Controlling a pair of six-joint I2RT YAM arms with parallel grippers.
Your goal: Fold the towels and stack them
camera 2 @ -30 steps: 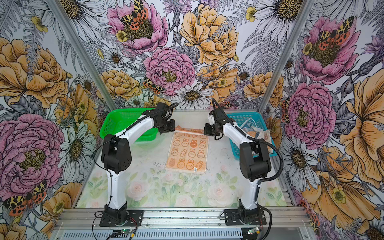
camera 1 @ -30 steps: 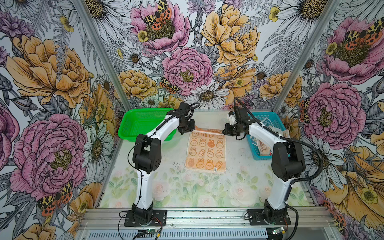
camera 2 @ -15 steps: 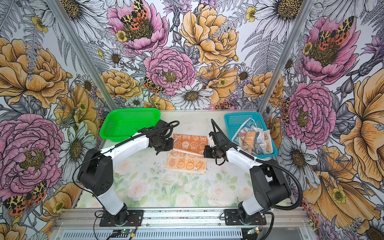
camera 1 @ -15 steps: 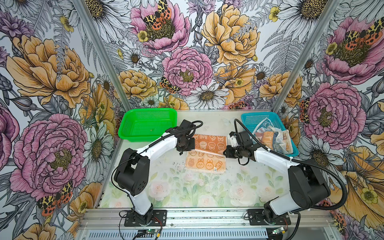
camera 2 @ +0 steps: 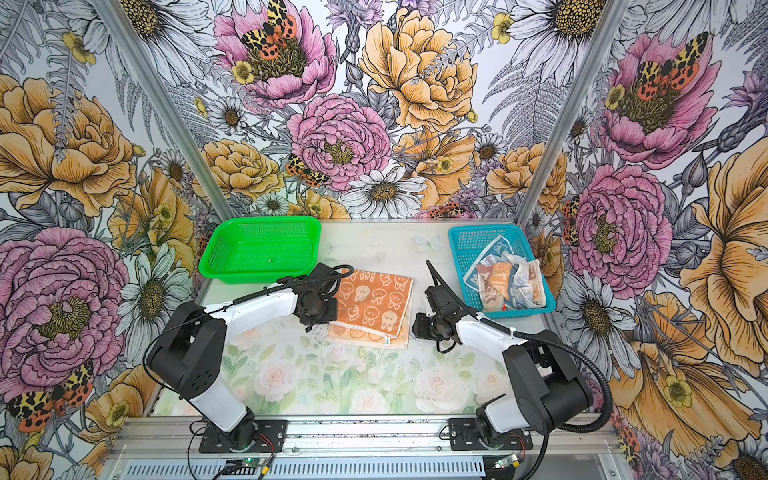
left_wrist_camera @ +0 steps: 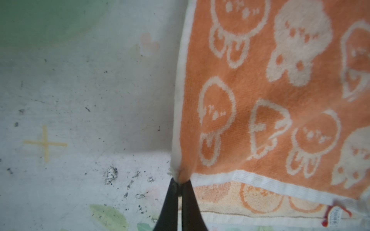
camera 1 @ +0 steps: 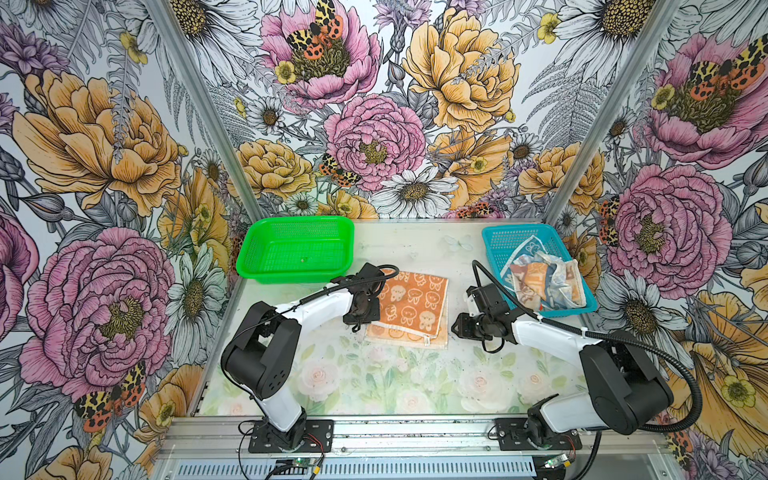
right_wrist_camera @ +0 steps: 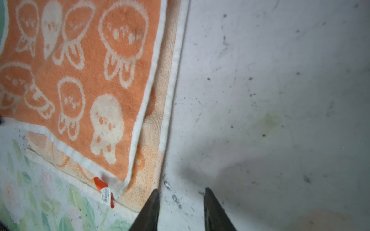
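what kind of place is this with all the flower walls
Probably a robot test or data-collection booth, not a home: a left arm and right arm bolted to an aluminium rail, printed floral wall panels in metal framing, and an orange towel laid out near a green basket and blue basket.

Floral walls (camera 1: 374, 124); pale rose-print tabletop (camera 1: 374, 374)

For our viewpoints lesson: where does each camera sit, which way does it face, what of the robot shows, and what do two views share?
Both top views: high in front, looking down and back at the folded orange terry rabbit-print towel; both arms whole.
Left wrist: on the left arm, facing down; left hand shut on the towel's corner.
Right wrist: on the right arm, facing down; right hand open beside it.
Shared: all show the towel.
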